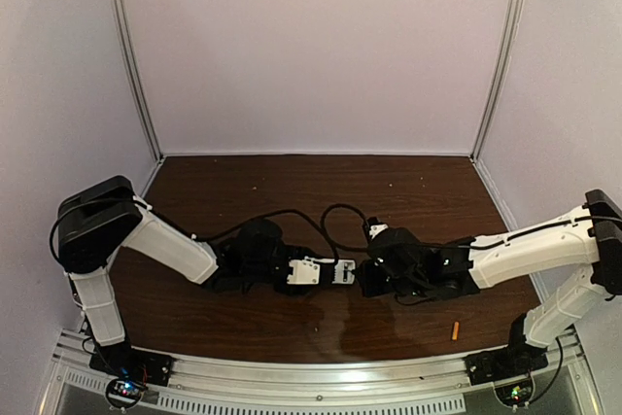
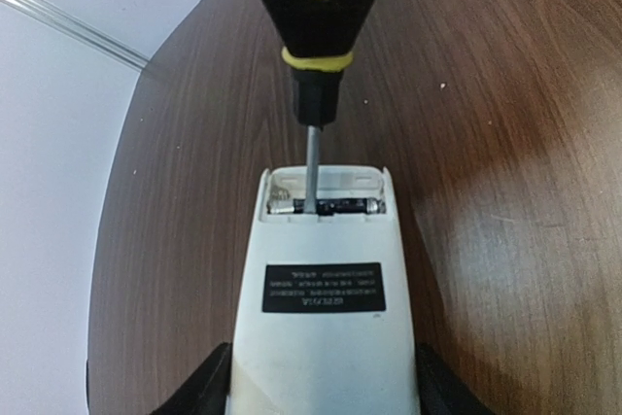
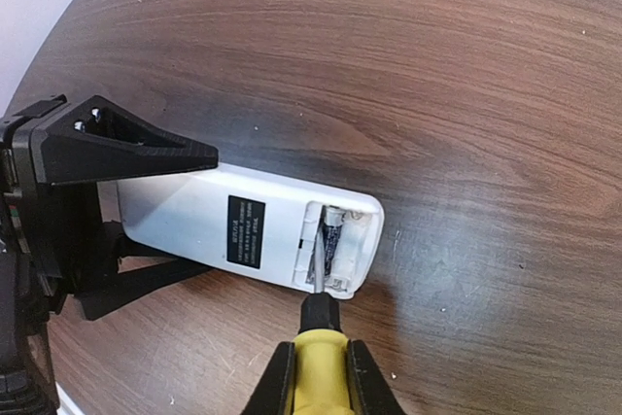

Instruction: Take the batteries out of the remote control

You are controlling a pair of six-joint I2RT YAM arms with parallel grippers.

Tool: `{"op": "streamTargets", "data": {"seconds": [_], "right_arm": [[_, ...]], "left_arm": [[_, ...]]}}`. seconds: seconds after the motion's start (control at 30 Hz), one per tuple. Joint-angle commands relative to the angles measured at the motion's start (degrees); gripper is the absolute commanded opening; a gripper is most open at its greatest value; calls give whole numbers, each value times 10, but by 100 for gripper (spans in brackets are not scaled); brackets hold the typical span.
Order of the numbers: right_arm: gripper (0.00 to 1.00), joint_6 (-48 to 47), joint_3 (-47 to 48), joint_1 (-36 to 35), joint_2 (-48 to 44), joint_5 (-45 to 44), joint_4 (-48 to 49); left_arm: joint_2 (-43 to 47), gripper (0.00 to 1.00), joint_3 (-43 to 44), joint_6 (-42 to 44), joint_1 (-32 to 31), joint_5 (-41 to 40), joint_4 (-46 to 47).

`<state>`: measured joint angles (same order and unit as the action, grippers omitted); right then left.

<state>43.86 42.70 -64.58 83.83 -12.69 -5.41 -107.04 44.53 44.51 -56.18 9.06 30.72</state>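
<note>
The white remote control (image 2: 321,337) is held back-up above the table, its open recess showing a dark battery (image 2: 340,206). My left gripper (image 2: 321,386) is shut on the remote's body. My right gripper (image 3: 319,376) is shut on a yellow-handled screwdriver (image 3: 316,376); its metal shaft (image 2: 312,167) reaches into the recess against the dark battery (image 3: 328,240). The remote also shows in the right wrist view (image 3: 194,221) and in the top view (image 1: 326,271) between both grippers. An orange battery (image 1: 453,329) lies on the table near the right arm's base.
The brown wooden table (image 1: 311,191) is walled by pale panels at the back and sides. A black cable (image 1: 335,221) loops above the remote. The left arm's black fingers (image 3: 117,148) flank the remote.
</note>
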Motion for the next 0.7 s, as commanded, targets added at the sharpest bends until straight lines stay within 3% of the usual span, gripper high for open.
{"op": "streamTargets", "data": {"seconds": [0.0, 0.67], "right_arm": [[0, 10, 31, -2, 16, 11, -27], [0, -2, 116, -10, 44, -15, -186]], "left_arm": [[-11, 0, 8, 5, -3, 8, -36], [-30, 0, 74, -31, 4, 98, -151]]}}
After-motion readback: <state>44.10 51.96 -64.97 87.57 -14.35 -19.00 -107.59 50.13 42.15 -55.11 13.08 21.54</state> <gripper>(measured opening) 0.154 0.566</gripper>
